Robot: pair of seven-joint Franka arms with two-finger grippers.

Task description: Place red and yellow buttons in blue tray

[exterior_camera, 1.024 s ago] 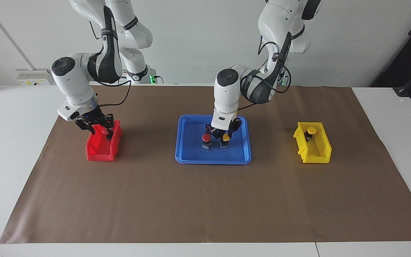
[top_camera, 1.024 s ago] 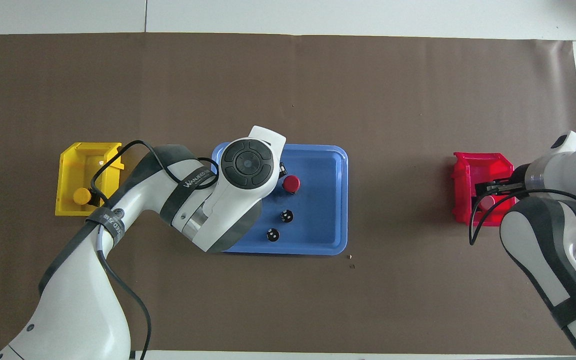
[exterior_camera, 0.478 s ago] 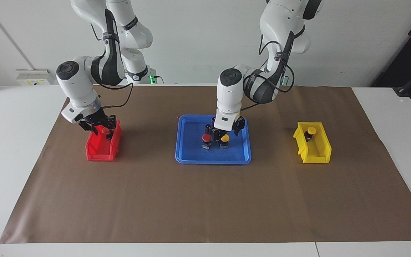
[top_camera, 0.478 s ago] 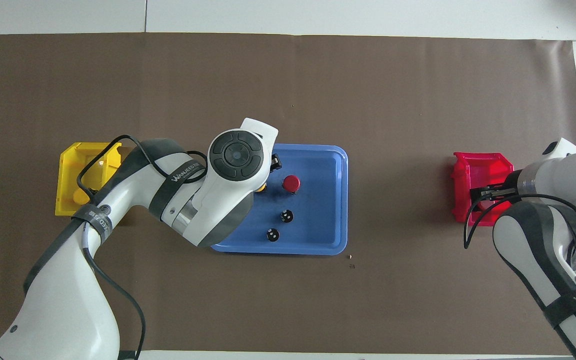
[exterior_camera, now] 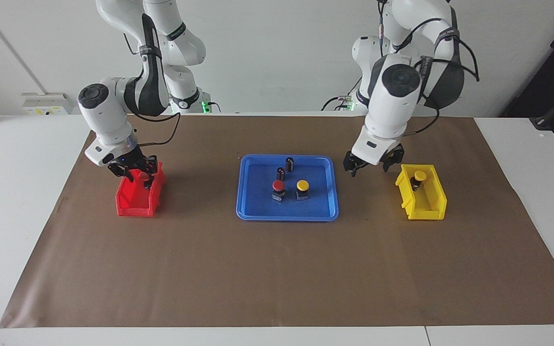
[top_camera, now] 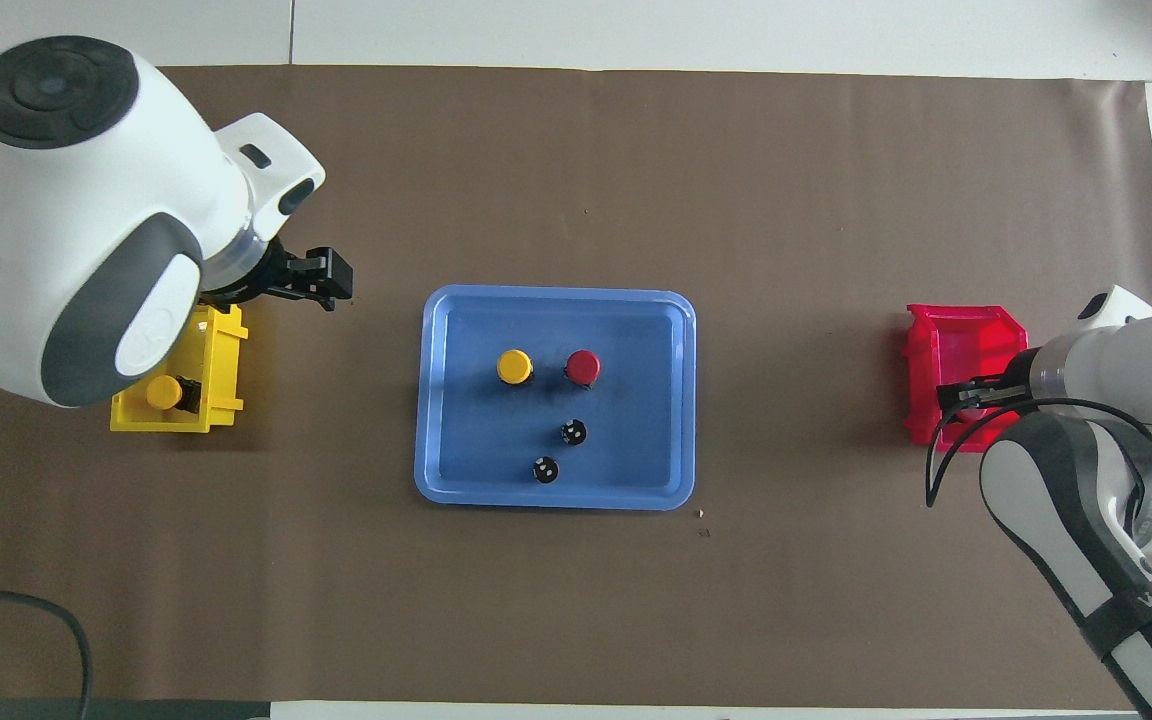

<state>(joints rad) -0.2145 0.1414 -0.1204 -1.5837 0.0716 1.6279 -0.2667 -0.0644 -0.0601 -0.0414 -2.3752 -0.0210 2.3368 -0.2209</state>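
Left end effector hangs with fingers spread and empty over the desk between the blue tray and yellow bin. Right end effector hangs open over the red bin. You have one red and one yellow button trayed; another yellow waits in its bin. They look light and rigid with slick caps, so take the black body.

table: white | brown paper mat across it | on mat: blue tray mid-frame, red bin frame-left, yellow bin frame-right
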